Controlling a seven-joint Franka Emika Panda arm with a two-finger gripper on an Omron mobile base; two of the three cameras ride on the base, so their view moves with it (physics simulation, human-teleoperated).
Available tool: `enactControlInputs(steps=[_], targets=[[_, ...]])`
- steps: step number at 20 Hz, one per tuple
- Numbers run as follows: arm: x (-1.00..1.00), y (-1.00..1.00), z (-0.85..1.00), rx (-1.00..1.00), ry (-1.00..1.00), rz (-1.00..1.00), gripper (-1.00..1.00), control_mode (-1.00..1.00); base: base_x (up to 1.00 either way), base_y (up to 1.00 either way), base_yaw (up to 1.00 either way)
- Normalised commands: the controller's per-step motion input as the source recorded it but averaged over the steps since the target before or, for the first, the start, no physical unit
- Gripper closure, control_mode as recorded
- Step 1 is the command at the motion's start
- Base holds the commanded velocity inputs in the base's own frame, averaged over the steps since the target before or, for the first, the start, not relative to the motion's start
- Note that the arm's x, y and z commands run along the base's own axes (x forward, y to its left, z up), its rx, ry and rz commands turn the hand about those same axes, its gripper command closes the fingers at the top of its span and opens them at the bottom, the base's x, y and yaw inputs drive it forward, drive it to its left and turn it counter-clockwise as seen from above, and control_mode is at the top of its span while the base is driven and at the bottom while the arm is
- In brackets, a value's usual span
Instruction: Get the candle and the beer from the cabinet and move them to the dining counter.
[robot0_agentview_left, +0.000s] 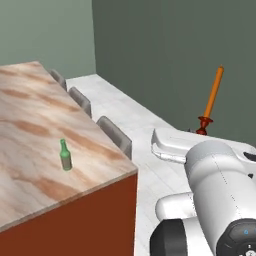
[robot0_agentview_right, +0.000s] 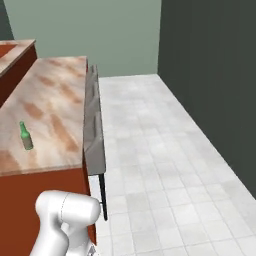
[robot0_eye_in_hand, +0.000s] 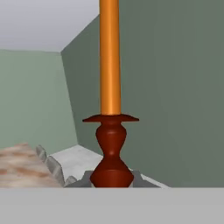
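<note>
The candle (robot0_eye_in_hand: 110, 87) is held upright by its dark base in the closed end effector (robot0_eye_in_hand: 111, 181). The beer (robot0_agentview_left: 65, 155) is seen standing on the surface (robot0_agentview_left: 30, 125), at 9 o'clock of the candle.

Thin orange taper candle (robot0_eye_in_hand: 110, 57) on dark red-brown turned holder. Small green glass beer bottle (robot0_agentview_left: 65, 155) w/ green cap. Beige-pink marbled stone dining counter (robot0_agentview_left: 30, 120), rust streaks, red-brown base. Grey chair backs (robot0_agentview_right: 93, 125); pale tiled floor (robot0_agentview_right: 150, 150); grey-green walls (robot0_agentview_left: 150, 50).
</note>
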Motion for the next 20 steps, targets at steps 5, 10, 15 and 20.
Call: enactControlInputs(steps=[5,10,15,20], targets=[[0.00,0.00,0.00,0.00,0.00,0.00,1.00,1.00,0.48,-0.46,0.40],[0.00,0.00,0.00,0.00,0.00,0.00,1.00,1.00,0.59,-0.38,0.43],[0.00,0.00,0.00,0.00,0.00,0.00,1.00,1.00,0.54,-0.40,0.44],[0.00,0.00,0.00,0.00,0.00,0.00,1.00,1.00,0.43,-0.40,0.41]])
